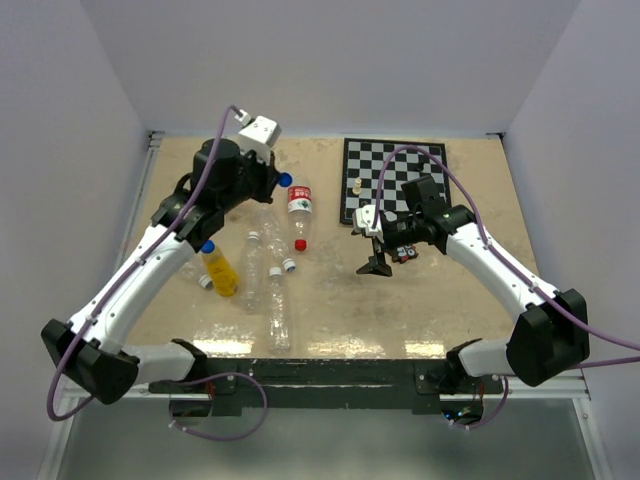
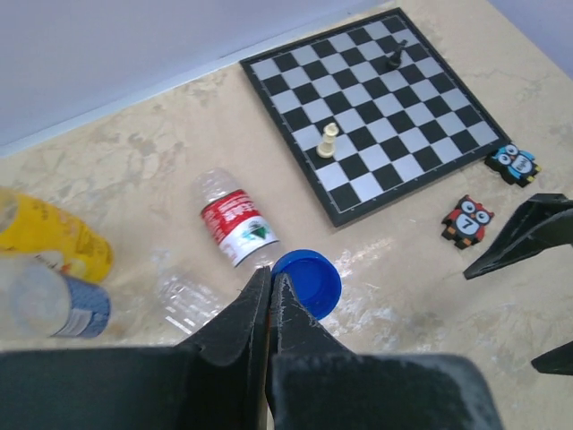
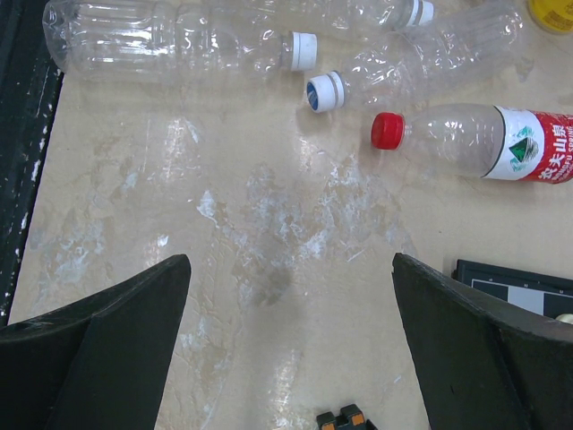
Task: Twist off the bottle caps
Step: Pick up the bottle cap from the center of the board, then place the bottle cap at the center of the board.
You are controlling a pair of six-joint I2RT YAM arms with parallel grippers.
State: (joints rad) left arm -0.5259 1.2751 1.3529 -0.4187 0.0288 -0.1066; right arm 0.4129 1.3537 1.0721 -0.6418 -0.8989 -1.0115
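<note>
Closest to the lens, the left claw (image 2: 271,278) was clenched, its jaws closed on a blue cap. Its tips held the loose blue cap (image 2: 312,282) up near the base of the red-labelled bottle (image 2: 237,228), toward the far side of the table (image 1: 400,310). That one cap looked already off. Most of the work seemed left to do: the red cap (image 3: 387,130) sat on its bottle, the orange bottle (image 1: 222,275) wore a blue lid (image 1: 207,246), and a white cap (image 3: 303,51) closed a long clear bottle (image 3: 170,40). The right claw (image 3: 291,264) hung released above the table, holding nothing.
</note>
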